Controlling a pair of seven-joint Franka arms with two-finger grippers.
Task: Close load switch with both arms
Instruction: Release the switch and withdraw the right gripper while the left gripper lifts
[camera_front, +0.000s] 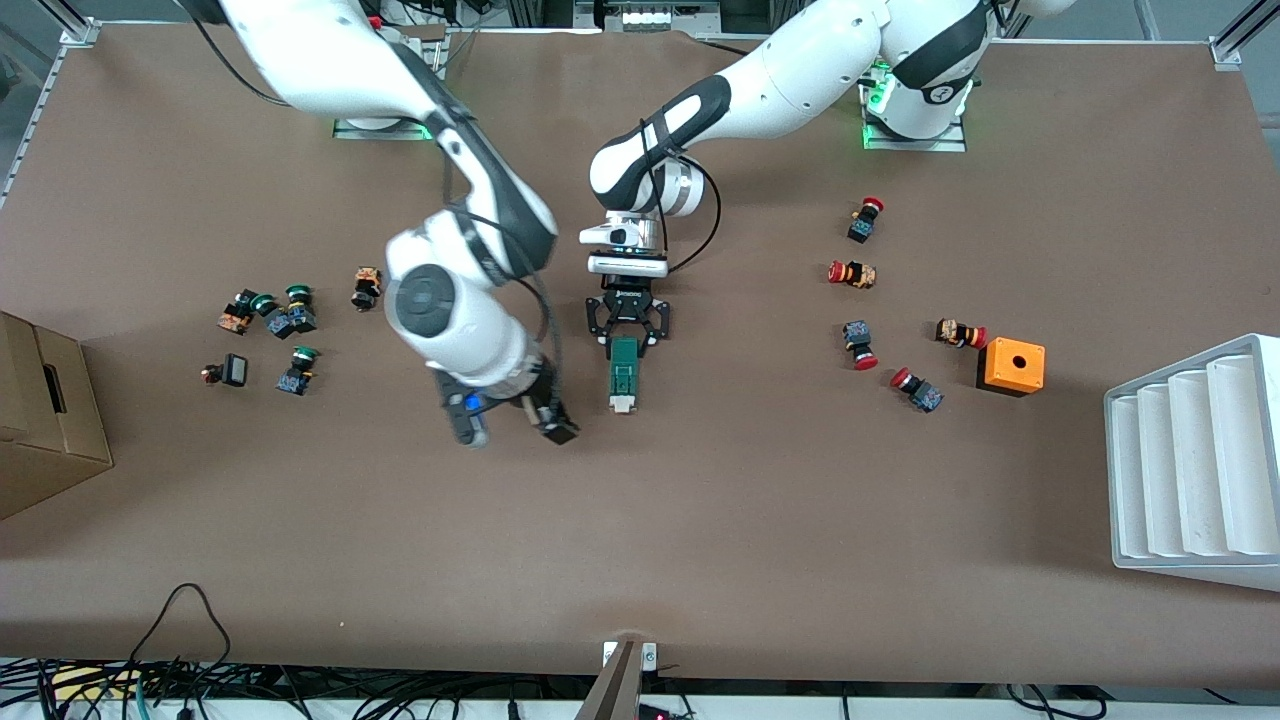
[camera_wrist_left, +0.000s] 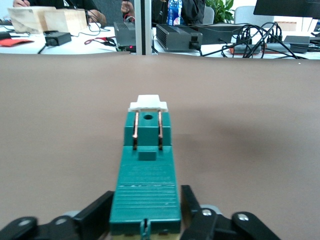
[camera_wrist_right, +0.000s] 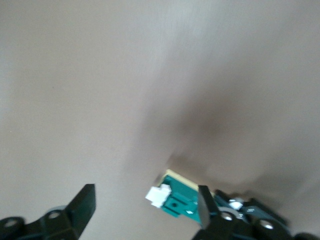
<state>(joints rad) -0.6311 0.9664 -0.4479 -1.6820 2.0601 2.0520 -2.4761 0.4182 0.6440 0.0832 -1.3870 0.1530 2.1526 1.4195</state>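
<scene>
The dark-green load switch (camera_front: 624, 373) lies mid-table with its white end piece (camera_front: 622, 404) pointing toward the front camera. My left gripper (camera_front: 627, 335) is opening around the switch's ribbed end. In the left wrist view its black fingers (camera_wrist_left: 192, 205) stand open at both sides of the switch (camera_wrist_left: 147, 170), and the white end (camera_wrist_left: 148, 103) points away. My right gripper (camera_front: 548, 420) is open and empty, high over the table beside the white end, toward the right arm's end of the table. The right wrist view shows its gripper (camera_wrist_right: 143, 205) spread wide, with the switch (camera_wrist_right: 180, 199) by one finger.
Several red-capped push buttons (camera_front: 852, 273) and an orange box with a hole (camera_front: 1012, 366) lie toward the left arm's end. A white ribbed rack (camera_front: 1195, 465) stands at that table edge. Green-capped buttons (camera_front: 290, 315) and a cardboard box (camera_front: 45, 415) are toward the right arm's end.
</scene>
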